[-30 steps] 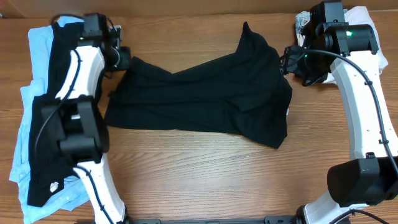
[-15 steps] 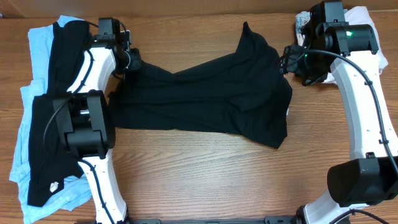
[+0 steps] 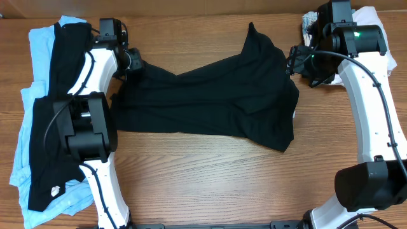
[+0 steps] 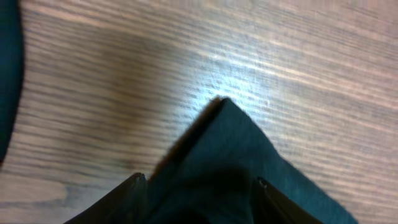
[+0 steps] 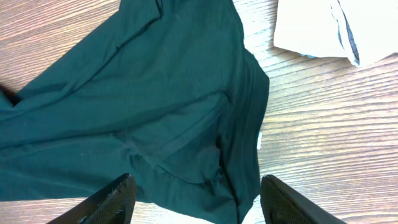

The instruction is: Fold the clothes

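Black shirt (image 3: pixel 210 102) corner inside left end effector (image 4: pixel 198 182), grip unclear; right end effector (image 5: pixel 198 180) released, hovering above shirt.

Overhead top-down, wrists close over shirt (image 3: pixel 210 95)

No readable text; white label (image 3: pixel 56 189) on black garment (image 3: pixel 44 159) illegible.
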You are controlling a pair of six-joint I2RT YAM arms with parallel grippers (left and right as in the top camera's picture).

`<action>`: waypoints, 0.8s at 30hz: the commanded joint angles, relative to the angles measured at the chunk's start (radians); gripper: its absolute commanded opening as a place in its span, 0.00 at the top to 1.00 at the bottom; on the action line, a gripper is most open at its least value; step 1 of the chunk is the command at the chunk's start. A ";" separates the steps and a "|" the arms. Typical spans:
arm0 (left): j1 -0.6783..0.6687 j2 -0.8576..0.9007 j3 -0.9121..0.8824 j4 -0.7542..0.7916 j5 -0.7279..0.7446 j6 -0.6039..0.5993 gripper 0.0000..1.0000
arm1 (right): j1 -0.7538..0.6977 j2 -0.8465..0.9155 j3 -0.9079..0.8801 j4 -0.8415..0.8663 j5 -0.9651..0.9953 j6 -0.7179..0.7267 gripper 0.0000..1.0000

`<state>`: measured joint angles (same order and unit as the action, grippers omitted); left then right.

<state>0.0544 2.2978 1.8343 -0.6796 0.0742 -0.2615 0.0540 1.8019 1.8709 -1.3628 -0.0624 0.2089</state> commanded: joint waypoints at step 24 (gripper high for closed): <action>0.003 0.064 0.000 0.057 -0.003 -0.057 0.96 | -0.004 -0.008 -0.002 0.016 0.009 -0.004 0.31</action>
<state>0.0544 2.3436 1.8343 -0.6308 0.0711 -0.3157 0.0536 1.8019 1.8709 -1.3529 -0.0624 0.2089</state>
